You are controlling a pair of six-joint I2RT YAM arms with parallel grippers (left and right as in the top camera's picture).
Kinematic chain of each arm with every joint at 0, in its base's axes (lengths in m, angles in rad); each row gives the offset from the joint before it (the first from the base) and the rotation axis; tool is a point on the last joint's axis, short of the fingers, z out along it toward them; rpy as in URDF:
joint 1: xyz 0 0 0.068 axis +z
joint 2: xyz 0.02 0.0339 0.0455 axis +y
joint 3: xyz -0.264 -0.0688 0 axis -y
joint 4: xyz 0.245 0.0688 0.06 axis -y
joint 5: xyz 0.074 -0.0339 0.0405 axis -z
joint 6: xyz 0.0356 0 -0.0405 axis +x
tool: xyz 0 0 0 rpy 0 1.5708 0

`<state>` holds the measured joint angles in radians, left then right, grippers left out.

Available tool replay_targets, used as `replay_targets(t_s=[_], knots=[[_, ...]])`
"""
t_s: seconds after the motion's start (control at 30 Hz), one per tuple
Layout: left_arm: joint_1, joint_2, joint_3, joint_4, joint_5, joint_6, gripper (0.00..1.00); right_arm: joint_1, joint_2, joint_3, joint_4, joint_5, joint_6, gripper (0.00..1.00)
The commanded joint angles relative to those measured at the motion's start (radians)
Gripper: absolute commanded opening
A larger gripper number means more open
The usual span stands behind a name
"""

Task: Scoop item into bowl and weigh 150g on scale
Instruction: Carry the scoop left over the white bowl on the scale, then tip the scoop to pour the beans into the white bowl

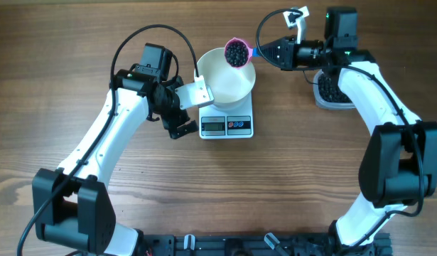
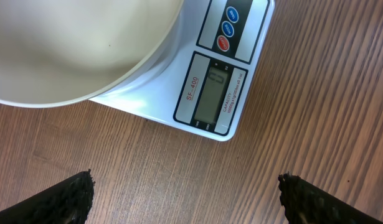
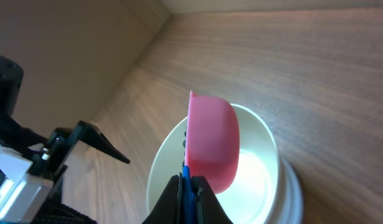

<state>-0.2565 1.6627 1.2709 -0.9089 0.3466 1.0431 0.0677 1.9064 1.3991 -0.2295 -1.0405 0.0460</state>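
Now the right claw point(image 1: 259, 51) pinches a loaded scoop point(image 1: 236, 52) over the bowl point(image 1: 222, 82), left claw point(image 2: 185, 199) spread. Fast tipping risks overshooting on the scale point(image 1: 227, 126)

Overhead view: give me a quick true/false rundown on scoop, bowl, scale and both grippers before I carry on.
1. The bowl sits on the scale. True.
2. The scoop is empty. False: it holds black beans.
3. The right gripper is shut on the scoop. True.
4. The left gripper grips the bowl. False: it is open, holding nothing, beside the scale.
5. The bowl is full of beans. False: its visible inside is bare white.
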Motion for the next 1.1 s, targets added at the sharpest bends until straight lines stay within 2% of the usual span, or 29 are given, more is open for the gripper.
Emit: replay_targets(t_s=[0.0, 0.23, 0.53, 0.7, 0.93, 1.07], knots=[[0.002, 0.004, 0.005, -0.001, 0.024, 0.019, 1.0, 0.01, -0.055, -0.002, 0.009, 0.028, -0.1, 0.04], [0.002, 0.004, 0.005, -0.001, 0.024, 0.019, 1.0, 0.044, -0.056, 0.007, 0.008, 0.106, -0.182, 0.04], [0.002, 0.004, 0.005, -0.001, 0.024, 0.019, 1.0, 0.094, -0.118, 0.01, -0.065, 0.238, -0.389, 0.04], [0.002, 0.004, 0.005, -0.001, 0.024, 0.019, 1.0, 0.098, -0.178, 0.01, -0.079, 0.244, -0.421, 0.04], [0.002, 0.004, 0.005, -0.001, 0.024, 0.019, 1.0, 0.111, -0.194, 0.01, -0.109, 0.252, -0.572, 0.04], [0.002, 0.004, 0.005, -0.001, 0.024, 0.019, 1.0, 0.159, -0.194, 0.01, -0.139, 0.376, -0.649, 0.04]])
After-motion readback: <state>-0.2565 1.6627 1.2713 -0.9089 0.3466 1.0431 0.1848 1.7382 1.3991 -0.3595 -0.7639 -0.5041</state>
